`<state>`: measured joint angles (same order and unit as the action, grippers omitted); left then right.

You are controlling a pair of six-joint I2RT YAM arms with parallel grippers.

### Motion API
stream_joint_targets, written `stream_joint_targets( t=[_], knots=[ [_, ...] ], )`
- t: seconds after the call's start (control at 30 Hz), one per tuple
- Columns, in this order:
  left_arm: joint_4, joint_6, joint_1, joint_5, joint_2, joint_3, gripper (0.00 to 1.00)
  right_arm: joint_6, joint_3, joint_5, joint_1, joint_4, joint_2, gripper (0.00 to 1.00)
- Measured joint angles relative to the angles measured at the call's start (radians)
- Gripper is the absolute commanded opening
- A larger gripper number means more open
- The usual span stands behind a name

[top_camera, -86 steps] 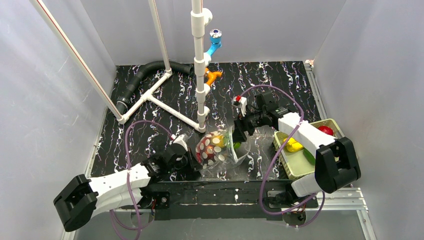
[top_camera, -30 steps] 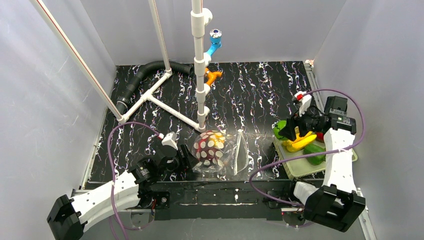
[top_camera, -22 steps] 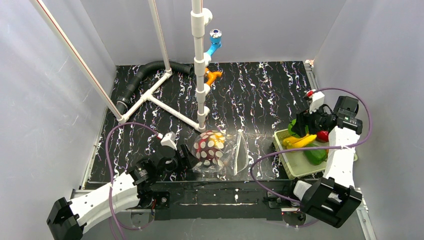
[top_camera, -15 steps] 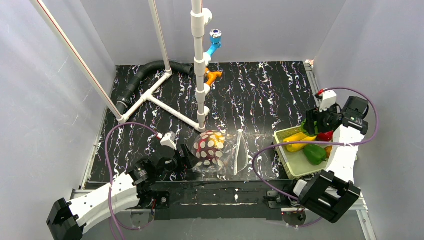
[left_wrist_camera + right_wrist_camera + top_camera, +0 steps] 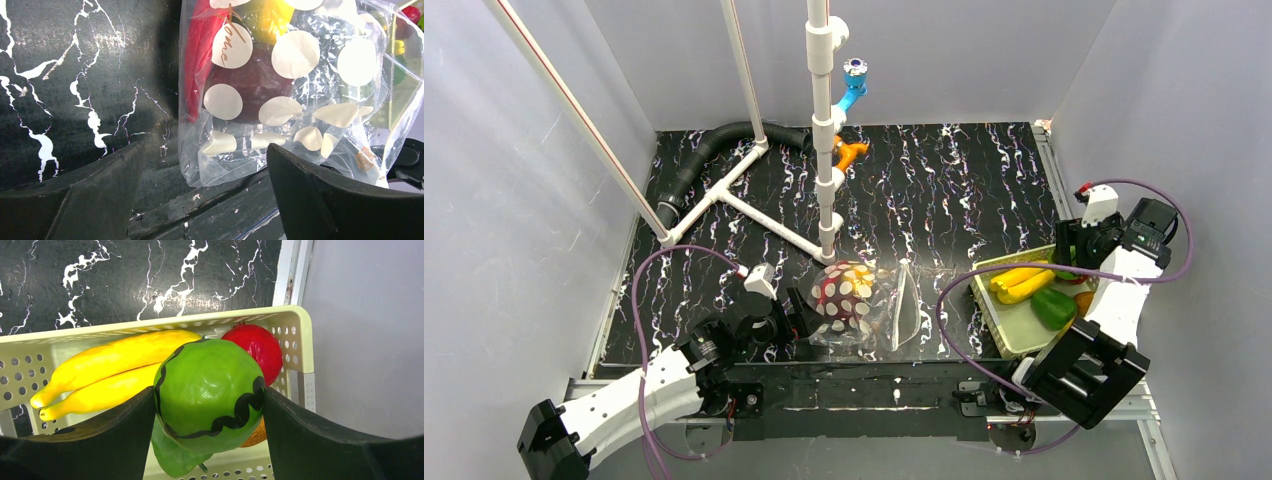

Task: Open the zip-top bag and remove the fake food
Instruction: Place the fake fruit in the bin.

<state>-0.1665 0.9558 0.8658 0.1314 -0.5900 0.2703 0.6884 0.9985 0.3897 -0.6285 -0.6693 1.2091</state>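
Centre front of table point(image 5: 944, 170): zip-top bag point(image 5: 864, 305), dotted, with red and yellow fake food point(image 5: 250, 75) inside. Just left of it: left hand point(image 5: 202, 155), fingers spread wide, bag's corner between them, ungripped. Over mesh basket point(image 5: 150, 327) with bananas point(image 5: 115, 360) and red fruit point(image 5: 255, 347), at right: right hand point(image 5: 1069, 250), clamped on green fruit point(image 5: 207, 390).

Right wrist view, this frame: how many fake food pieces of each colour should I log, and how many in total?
Yellow: 2, the bananas
Green: 2, the round fruit and the green piece under it
Red: 1, the red fruit
Orange: 1, the orange piece, mostly hidden
Total: 6
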Motion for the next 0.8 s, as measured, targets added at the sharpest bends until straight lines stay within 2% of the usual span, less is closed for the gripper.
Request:
stream_joint_targets(
  t=[0.2,0.5,0.63,0.8],
  knots=[
    [0.001,-0.003,0.0,0.0,0.0,0.0,0.93,0.014,-0.022,0.005,0.0,-0.005,0.016,0.35],
    [0.0,-0.004,0.0,0.0,0.016,0.0,0.96,0.018,-0.032,0.008,0.0,-0.004,0.058,0.8],
    [0.0,-0.004,0.0,0.0,0.026,0.0,0.97,0.021,-0.033,0.01,0.0,-0.003,0.058,0.97],
    [-0.006,-0.005,0.0,0.0,0.032,0.0,0.98,0.023,-0.042,0.016,0.0,-0.003,0.056,0.98]
  ],
)
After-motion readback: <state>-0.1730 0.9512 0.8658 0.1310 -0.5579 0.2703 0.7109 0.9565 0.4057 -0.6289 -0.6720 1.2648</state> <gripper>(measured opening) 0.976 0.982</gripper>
